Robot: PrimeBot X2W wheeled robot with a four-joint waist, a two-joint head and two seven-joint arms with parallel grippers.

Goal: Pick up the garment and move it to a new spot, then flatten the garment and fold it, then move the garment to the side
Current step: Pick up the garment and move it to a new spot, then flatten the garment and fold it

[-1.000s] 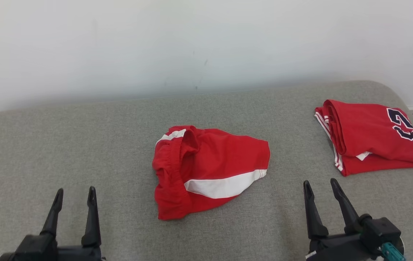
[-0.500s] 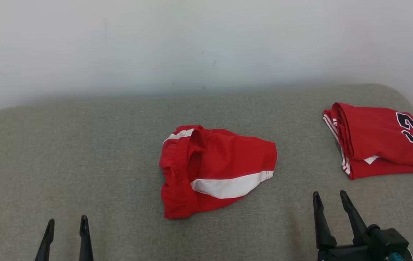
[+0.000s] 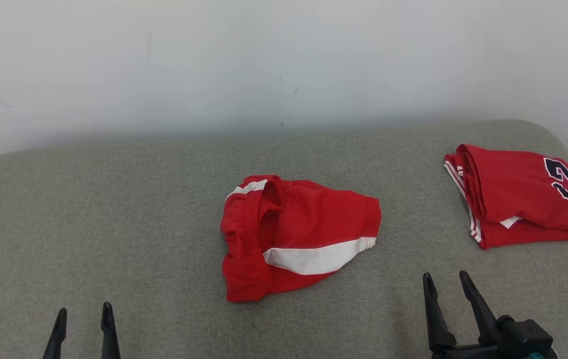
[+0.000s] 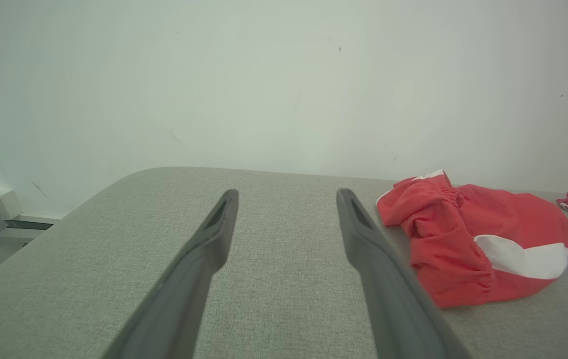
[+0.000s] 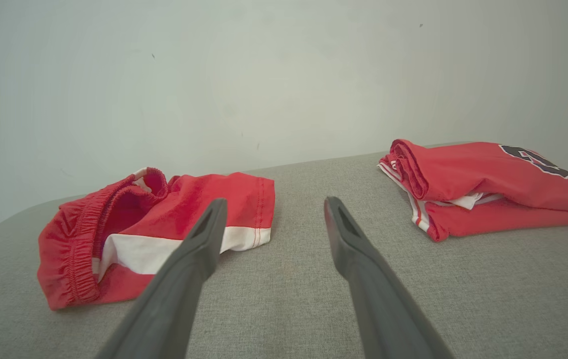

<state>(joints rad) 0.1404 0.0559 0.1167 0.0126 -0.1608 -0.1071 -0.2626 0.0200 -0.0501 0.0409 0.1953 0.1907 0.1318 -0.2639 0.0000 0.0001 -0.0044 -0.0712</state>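
Evidently almost nothing is done yet. At the left, the left gripper (image 3: 83, 311) has its dark fingers spread, holding nothing, over the grey woven cushion (image 3: 114, 209). In the middle lie the crumpled red shorts with a white stripe (image 3: 294, 234), untouched; lifting, flattening, folding and setting aside all seem left to do. The right gripper (image 3: 445, 279) is equally spread and empty. Far right rests a folded red jersey with a dark number (image 3: 523, 194).
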